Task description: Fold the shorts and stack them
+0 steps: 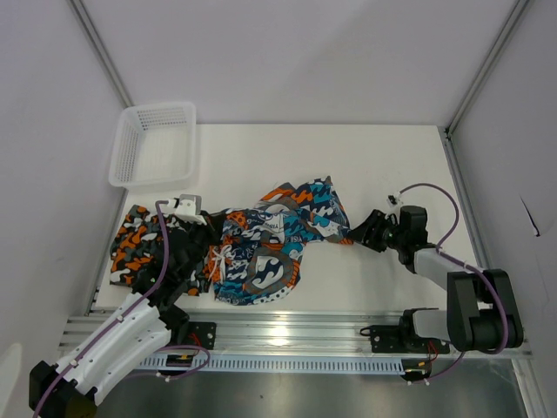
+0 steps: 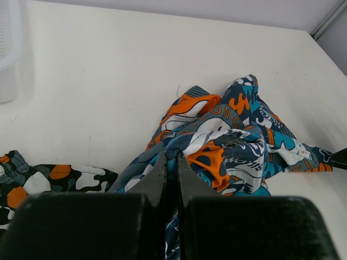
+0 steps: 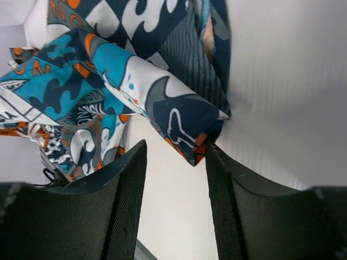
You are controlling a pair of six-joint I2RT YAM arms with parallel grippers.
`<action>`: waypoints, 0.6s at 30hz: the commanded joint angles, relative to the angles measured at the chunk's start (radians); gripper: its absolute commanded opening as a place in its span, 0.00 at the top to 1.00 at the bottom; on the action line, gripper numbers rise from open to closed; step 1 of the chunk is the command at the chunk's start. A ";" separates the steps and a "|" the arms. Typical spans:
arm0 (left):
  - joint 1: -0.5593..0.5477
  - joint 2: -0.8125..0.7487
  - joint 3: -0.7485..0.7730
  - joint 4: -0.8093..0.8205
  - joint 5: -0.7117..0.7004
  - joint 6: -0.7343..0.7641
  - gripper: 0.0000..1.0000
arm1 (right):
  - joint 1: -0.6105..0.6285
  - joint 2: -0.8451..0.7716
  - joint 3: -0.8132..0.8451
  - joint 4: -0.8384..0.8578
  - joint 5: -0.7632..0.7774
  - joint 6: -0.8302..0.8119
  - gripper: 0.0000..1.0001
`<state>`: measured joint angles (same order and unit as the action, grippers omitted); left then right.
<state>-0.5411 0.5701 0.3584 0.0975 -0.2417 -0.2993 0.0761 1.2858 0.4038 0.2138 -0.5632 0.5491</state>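
L gripper (image 2: 172, 158), nearest the lens in the left wrist view: both fingers (image 2: 157, 181) are pressed together and the jaws are shut. Tips sit against a raised bunch of the teal shorts (image 2: 238, 141). Can't tell if a fold is pinched between them.

Teal shorts: crumpled, mid-table, spread from just right of the L gripper out toward the R arm. One narrow end is drawn out to the right. White drawstring shows at the near-left part in the top view.

Camo shorts (image 1: 135, 248): rumpled, flat on the table (image 1: 365, 165) near the left edge, just left of the L arm. Their right edge meets the teal pair by the L gripper, and the arm hides the exact overlap. Neither pair is folded and they're not stacked.

R gripper (image 3: 173, 145): low at the right end of the teal shorts, jaws apart. The corner of the hem lies at the mouth between the tips, touching the fingertip on the right side of the wrist view, w/ a gap to the other. Not clamped.

Basket (image 1: 155, 144): white mesh, far-left corner of the table, well apart from both shorts.
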 commanded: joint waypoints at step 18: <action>-0.002 -0.018 0.005 0.027 -0.005 -0.015 1.00 | 0.001 0.101 -0.062 0.317 -0.115 0.123 0.60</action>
<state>-0.5411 0.5686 0.3565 0.0978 -0.2409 -0.2996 0.0765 1.3743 0.3489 0.4480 -0.6575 0.6556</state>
